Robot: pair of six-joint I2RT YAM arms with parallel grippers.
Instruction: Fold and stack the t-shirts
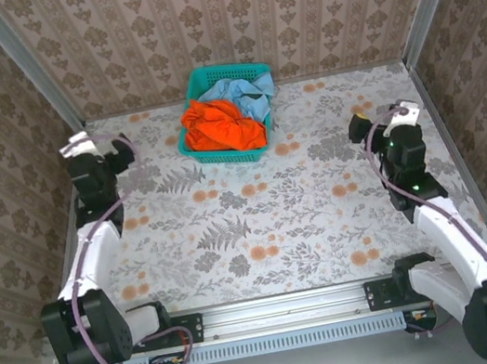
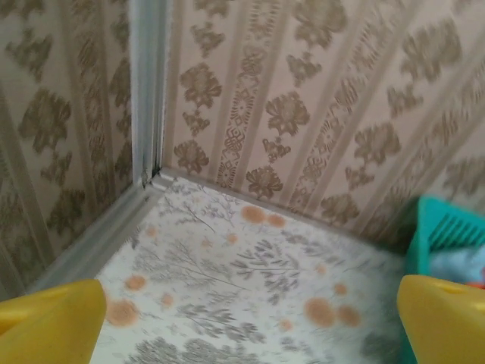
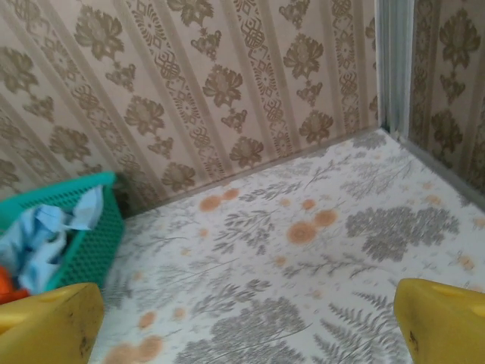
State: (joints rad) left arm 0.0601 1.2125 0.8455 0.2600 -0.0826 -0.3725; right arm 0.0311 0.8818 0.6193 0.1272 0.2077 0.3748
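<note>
Orange t-shirt (image 1: 222,125) and blue t-shirt (image 1: 243,93) are bunched in basket (image 1: 218,155). Left hand (image 1: 100,146) and right hand (image 1: 385,116) are released, well apart from basket. Orange t-shirt should be pinched by one top fold.

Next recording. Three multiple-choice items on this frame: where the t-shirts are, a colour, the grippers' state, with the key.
1. Where do the orange t-shirt and the pale blue t-shirt lie?
A. Bunched in the mesh basket at the table's far edge
B. Folded at mid-table
C. In a gripper

2. What colour is the basket?
A. Red
B. Teal
C. White

3. How do the left gripper and the right gripper stand?
A. Both open, empty
B. Both shut on cloth
C. One open, one shut

Key: 1 A, both heaped in the basket in the top view; 2 B, its rim is teal; 3 A, jaws wide apart in the wrist views, nothing between.
</note>
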